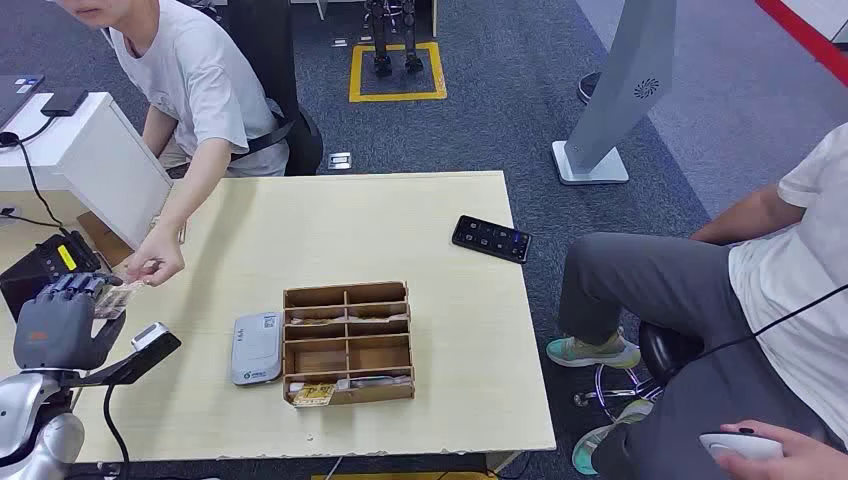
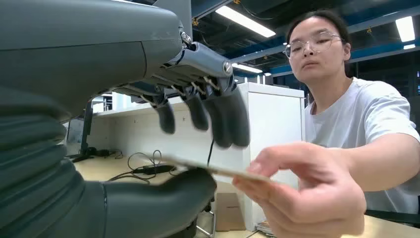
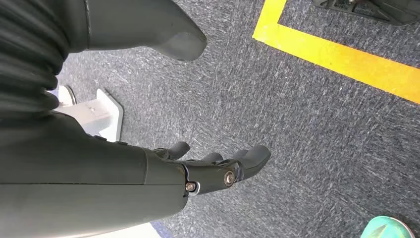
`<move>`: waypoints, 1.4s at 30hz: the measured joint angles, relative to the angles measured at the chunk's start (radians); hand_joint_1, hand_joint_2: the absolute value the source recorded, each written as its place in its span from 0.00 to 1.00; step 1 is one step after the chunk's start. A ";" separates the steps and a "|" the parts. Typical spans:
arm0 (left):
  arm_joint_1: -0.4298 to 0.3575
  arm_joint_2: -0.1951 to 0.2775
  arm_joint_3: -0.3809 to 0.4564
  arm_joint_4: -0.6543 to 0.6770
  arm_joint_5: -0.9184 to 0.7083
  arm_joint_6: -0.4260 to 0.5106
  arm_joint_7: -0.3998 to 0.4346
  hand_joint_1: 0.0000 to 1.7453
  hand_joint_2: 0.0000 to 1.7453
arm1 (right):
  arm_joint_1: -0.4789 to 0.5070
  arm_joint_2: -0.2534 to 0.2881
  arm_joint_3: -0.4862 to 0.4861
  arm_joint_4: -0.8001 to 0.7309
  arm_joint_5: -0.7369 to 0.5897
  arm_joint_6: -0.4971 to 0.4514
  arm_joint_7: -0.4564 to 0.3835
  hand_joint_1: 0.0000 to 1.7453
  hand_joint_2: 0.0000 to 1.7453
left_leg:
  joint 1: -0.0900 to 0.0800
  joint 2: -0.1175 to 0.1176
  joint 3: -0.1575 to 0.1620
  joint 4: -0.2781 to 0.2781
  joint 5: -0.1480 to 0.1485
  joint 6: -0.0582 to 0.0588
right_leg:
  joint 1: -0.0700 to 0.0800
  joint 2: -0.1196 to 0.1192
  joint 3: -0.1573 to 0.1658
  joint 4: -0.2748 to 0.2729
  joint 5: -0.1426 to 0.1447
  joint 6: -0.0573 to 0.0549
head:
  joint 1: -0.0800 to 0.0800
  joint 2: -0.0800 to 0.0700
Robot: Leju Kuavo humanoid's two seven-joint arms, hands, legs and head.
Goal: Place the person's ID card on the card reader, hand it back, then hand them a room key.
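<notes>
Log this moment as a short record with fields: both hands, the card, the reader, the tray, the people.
left hand: raised at the table's left edge, card between thumb and fingers
ID card: person's hand also on it; handover under way
right hand: hangs over carpet, holds nothing, fingers apart
card reader: flat on table, left of tray
wooden tray: compartments, cards inside
second person: seated at right

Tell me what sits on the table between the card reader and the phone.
In the head view, the wooden organizer sits between the card reader and the phone, close beside the reader; beyond it toward the phone the table is bare.
</notes>
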 joint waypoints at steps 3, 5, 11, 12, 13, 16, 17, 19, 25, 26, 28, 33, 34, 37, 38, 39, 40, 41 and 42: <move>0.000 0.000 0.000 -0.001 0.000 0.000 0.000 1.00 1.00 | 0.000 0.000 0.000 0.000 0.000 0.000 -0.001 0.00 1.00 | 0.000 0.000 0.000 0.000 0.000 0.000 | 0.000 0.000 0.000 0.000 0.000 0.000 | 0.000 0.000; -0.001 0.000 0.000 -0.001 0.001 -0.001 0.000 1.00 1.00 | 0.000 0.000 0.000 0.000 0.000 0.000 -0.001 0.00 1.00 | 0.000 0.000 0.000 0.000 0.000 0.000 | 0.000 0.000 0.000 0.000 0.000 0.000 | 0.000 0.000; 0.000 0.000 0.000 -0.003 0.024 0.000 -0.014 1.00 1.00 | -0.001 0.001 0.001 0.001 0.000 -0.001 -0.002 0.00 1.00 | 0.000 0.000 0.000 0.000 0.000 0.000 | 0.000 0.000 0.000 0.000 0.000 0.000 | 0.000 0.000; 0.001 0.000 0.001 -0.004 0.042 -0.001 -0.025 1.00 1.00 | -0.001 0.001 0.001 0.001 0.001 -0.001 -0.003 0.00 1.00 | 0.000 0.000 0.000 0.000 0.000 0.000 | 0.000 0.000 0.000 0.000 0.000 0.000 | 0.000 0.000; 0.002 -0.001 0.002 -0.007 0.065 -0.003 -0.039 1.00 1.00 | -0.001 0.002 0.001 0.001 0.001 -0.002 -0.003 0.00 1.00 | 0.000 0.000 0.000 0.000 0.000 0.000 | 0.000 0.000 0.000 0.000 0.000 0.000 | 0.000 0.000; 0.008 -0.008 0.009 -0.021 0.152 -0.018 -0.074 1.00 1.00 | -0.002 0.003 0.001 0.001 0.001 -0.003 -0.004 0.00 1.00 | 0.000 0.000 0.000 0.000 0.000 0.000 | 0.000 0.000 0.000 0.000 0.000 0.000 | 0.000 0.000; 0.010 -0.011 0.013 -0.026 0.172 -0.023 -0.079 1.00 1.00 | -0.002 0.004 0.001 0.001 0.001 -0.003 -0.005 0.00 1.00 | 0.000 0.000 0.000 0.000 0.000 0.000 | 0.000 0.000 0.000 0.000 0.000 0.000 | 0.000 0.000; 0.012 -0.020 0.022 -0.035 0.204 -0.034 -0.083 1.00 1.00 | -0.003 0.004 0.001 0.001 0.001 -0.004 -0.005 0.00 1.00 | 0.000 0.000 0.000 0.000 0.000 0.000 | 0.000 0.000 0.000 0.000 0.000 0.000 | 0.000 0.000; 0.018 -0.074 0.042 -0.082 0.415 -0.196 -0.046 1.00 1.00 | -0.003 0.008 0.001 0.001 -0.002 -0.006 -0.001 0.00 1.00 | 0.000 0.000 0.000 0.000 0.000 0.000 | 0.000 0.000 0.000 0.000 0.000 0.000 | 0.000 0.000; 0.024 -0.086 0.044 -0.097 0.470 -0.242 -0.029 1.00 1.00 | -0.003 0.009 0.001 0.001 -0.003 -0.007 0.000 0.00 1.00 | 0.000 0.000 0.000 0.000 0.000 0.000 | 0.000 0.000 0.000 0.000 0.000 0.000 | 0.000 0.000; 0.047 -0.112 0.047 -0.138 0.589 -0.339 0.003 1.00 1.00 | -0.002 0.010 0.001 0.001 -0.004 -0.009 0.001 0.00 1.00 | 0.000 0.000 0.000 0.000 0.000 0.000 | 0.000 0.000 0.000 0.000 0.000 0.000 | 0.000 0.000; 0.127 -0.163 0.042 -0.261 0.759 -0.463 0.058 1.00 1.00 | 0.001 0.011 0.001 0.001 -0.004 -0.018 -0.002 0.00 1.00 | 0.000 0.001 0.000 0.000 0.000 0.000 | 0.000 0.000 -0.001 0.000 0.000 0.000 | 0.000 0.000; 0.143 -0.170 0.035 -0.282 0.765 -0.474 0.066 1.00 1.00 | 0.001 0.012 0.001 0.001 -0.004 -0.020 -0.003 0.00 1.00 | -0.001 0.000 0.000 0.000 0.000 0.000 | 0.000 0.000 -0.001 0.000 0.000 0.000 | 0.000 0.000; 0.181 -0.186 0.005 -0.329 0.744 -0.486 0.083 1.00 1.00 | 0.001 0.013 0.001 0.001 -0.004 -0.024 -0.004 0.00 1.00 | -0.001 0.000 0.000 0.000 0.000 0.000 | 0.000 0.000 -0.001 0.000 0.000 0.000 | 0.000 0.000; 0.192 -0.191 -0.007 -0.339 0.731 -0.484 0.086 1.00 1.00 | 0.001 0.013 0.001 0.001 -0.003 -0.025 -0.004 0.00 1.00 | 0.000 0.000 0.000 0.000 0.000 0.000 | 0.000 0.000 -0.001 0.000 0.000 0.000 | 0.000 0.000; 0.201 -0.195 -0.019 -0.346 0.719 -0.481 0.088 1.00 1.00 | 0.002 0.013 0.001 0.001 -0.003 -0.025 -0.004 0.00 1.00 | 0.000 0.000 0.000 0.000 0.000 0.000 | 0.000 0.000 -0.001 0.000 0.000 0.000 | 0.000 0.000; 0.209 -0.199 -0.031 -0.351 0.708 -0.477 0.089 1.00 1.00 | 0.002 0.013 0.001 0.001 -0.003 -0.025 -0.005 0.00 1.00 | 0.000 0.000 0.000 0.000 0.000 0.000 | 0.000 0.000 -0.001 0.000 0.000 0.000 | 0.000 0.000; 0.216 -0.203 -0.042 -0.354 0.700 -0.471 0.091 1.00 1.00 | 0.002 0.013 0.001 0.001 -0.002 -0.026 -0.006 0.00 1.00 | 0.000 0.000 0.000 0.000 0.000 0.000 | 0.000 0.000 -0.001 0.000 0.000 0.000 | 0.000 0.000; 0.221 -0.207 -0.051 -0.356 0.692 -0.465 0.093 1.00 1.00 | 0.002 0.013 0.001 0.001 -0.002 -0.026 -0.006 0.00 1.00 | 0.000 0.000 0.000 0.000 0.000 0.000 | 0.000 0.000 -0.001 0.000 0.000 0.000 | 0.000 0.000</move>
